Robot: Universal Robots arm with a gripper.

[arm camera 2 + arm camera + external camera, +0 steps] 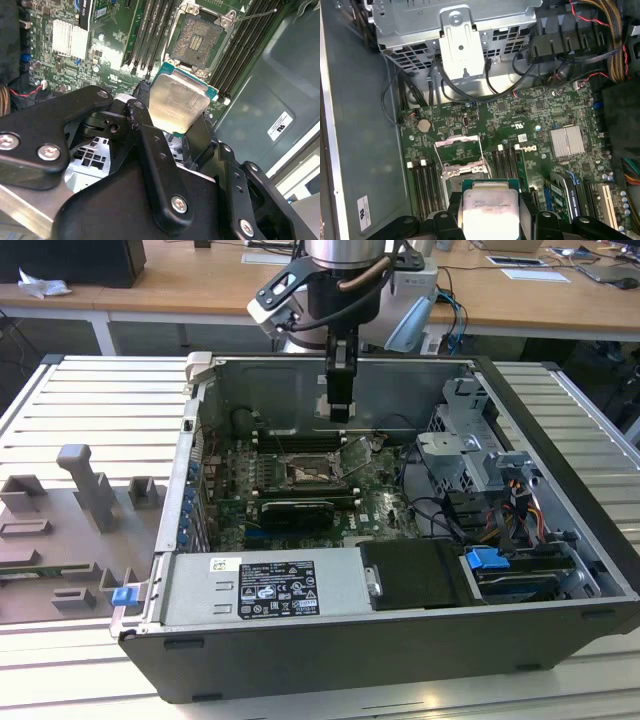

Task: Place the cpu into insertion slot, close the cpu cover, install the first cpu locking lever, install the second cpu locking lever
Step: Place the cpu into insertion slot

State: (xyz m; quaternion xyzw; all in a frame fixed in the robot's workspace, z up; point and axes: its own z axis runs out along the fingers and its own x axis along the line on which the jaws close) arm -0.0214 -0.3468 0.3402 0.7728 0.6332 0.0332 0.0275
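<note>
The hand [340,412] hangs inside the open computer case [560,445], above the green motherboard [520,117], and it is clenched on the cpu [177,102]. In the second wrist view two black fingers [142,100] pinch the chip by opposite edges. The cpu is a flat square with a dull, brushed silver-grey metal top and a thin green border showing round it. It is up in the hand, clear of the board, not seated.

Past the chip in that view sits the insertion slot [199,36]: a dark square recess with a grid of fine gold-toned contacts and a thin bright metal rim. It is bare and uncovered. The cpu cover [457,141], a thin silver frame with a large square window, stands tilted up from the socket in the first wrist view.

Long narrow black memory slots [150,35] flank the socket on both sides. A finned silver heat sink [566,141] lies well apart from it. The case rests on a ribbed aluminium tabletop [100,400].
</note>
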